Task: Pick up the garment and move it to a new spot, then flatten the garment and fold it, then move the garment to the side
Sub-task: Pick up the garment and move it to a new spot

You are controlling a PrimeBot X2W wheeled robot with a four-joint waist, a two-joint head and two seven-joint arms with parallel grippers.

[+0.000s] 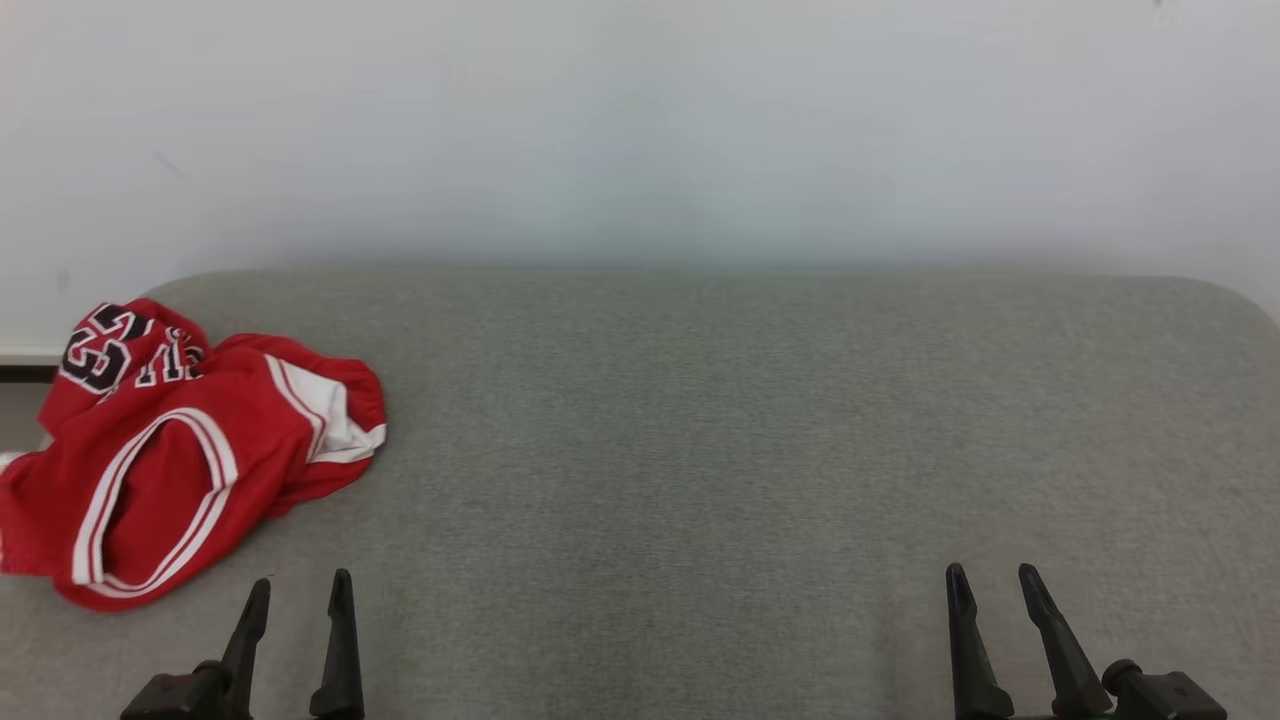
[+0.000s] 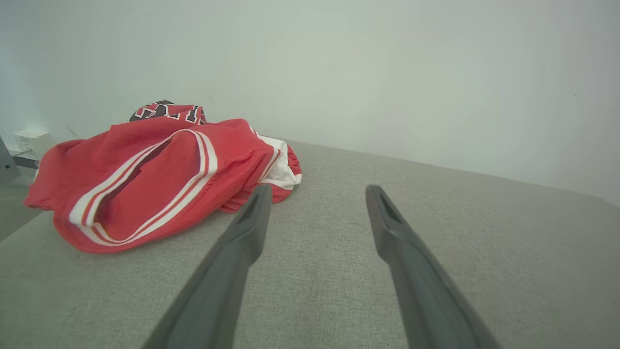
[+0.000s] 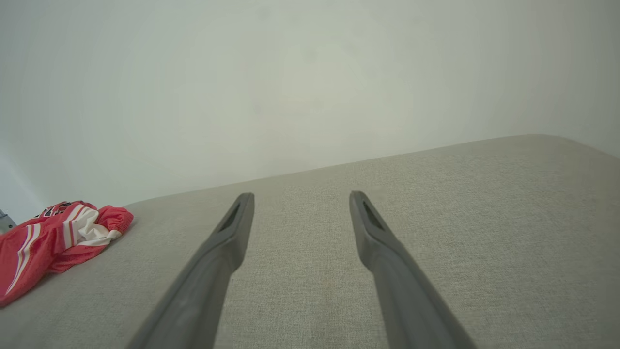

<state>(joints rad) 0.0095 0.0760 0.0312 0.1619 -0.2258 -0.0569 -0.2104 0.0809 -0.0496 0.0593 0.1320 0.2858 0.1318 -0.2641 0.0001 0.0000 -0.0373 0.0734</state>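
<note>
The garment (image 1: 190, 450) is a red jersey with white trim and black lettering, lying crumpled at the left end of the grey padded surface (image 1: 700, 430). My left gripper (image 1: 300, 585) stands open just below and to the right of it, apart from the cloth, nothing between its fingers. In the left wrist view the garment (image 2: 155, 179) lies ahead and left of the open left gripper (image 2: 317, 191). My right gripper (image 1: 993, 575) is open at the lower right, far from the jersey. The right wrist view has the garment (image 3: 53, 242) at far left and the right gripper (image 3: 300, 196) over bare fabric.
A pale wall (image 1: 640, 120) rises right behind the padded surface. The surface's left edge runs beside the jersey, with a small white box (image 2: 31, 140) on a ledge beyond it. Bare grey fabric stretches from the jersey to the right end.
</note>
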